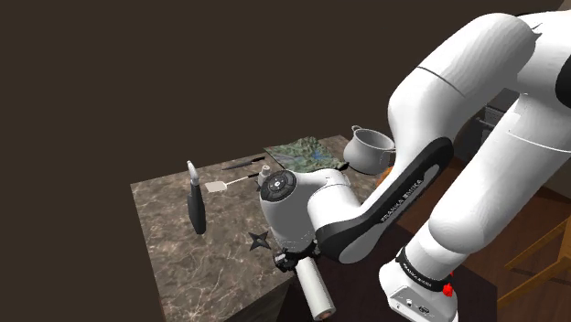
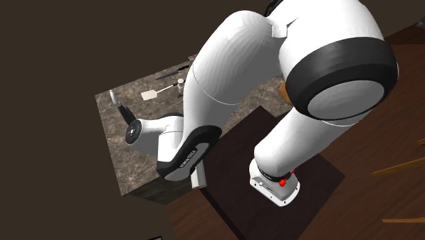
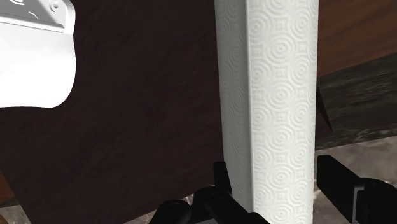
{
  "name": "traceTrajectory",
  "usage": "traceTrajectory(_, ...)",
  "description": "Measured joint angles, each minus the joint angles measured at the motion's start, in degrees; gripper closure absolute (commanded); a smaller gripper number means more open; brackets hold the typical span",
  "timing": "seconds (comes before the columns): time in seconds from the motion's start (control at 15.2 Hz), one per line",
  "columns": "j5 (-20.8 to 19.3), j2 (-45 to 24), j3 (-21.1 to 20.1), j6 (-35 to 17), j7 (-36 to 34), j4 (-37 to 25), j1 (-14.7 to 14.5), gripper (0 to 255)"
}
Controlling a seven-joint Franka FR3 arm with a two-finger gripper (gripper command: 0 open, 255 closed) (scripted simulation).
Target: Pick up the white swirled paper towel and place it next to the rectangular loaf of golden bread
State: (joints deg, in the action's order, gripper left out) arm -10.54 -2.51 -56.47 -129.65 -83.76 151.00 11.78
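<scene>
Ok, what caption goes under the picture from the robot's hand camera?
Black claw clasps a white swirl-patterned paper towel roll over a dark brown surface.

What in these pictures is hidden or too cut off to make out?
Shoulder view: an orange sliver beside the pot is mostly covered by the arm; what it is cannot be told.
Second exterior view: the arm covers much of the table.
Wrist view: the paper towel roll runs past the picture's edge, so its far end is cut off.
</scene>
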Motion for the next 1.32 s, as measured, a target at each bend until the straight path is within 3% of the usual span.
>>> traceTrajectory(0.26,5.7,5.1,-0.6,2.5,4.7,-0.2,-0.2,255)
traceTrajectory(0.66,13.9,13.6,1.0,8.2,11.4,-0.9,-2.9,255)
traceTrajectory(1.32,19.2,22.7,5.5,17.6,17.4,-3.6,-6.5,255)
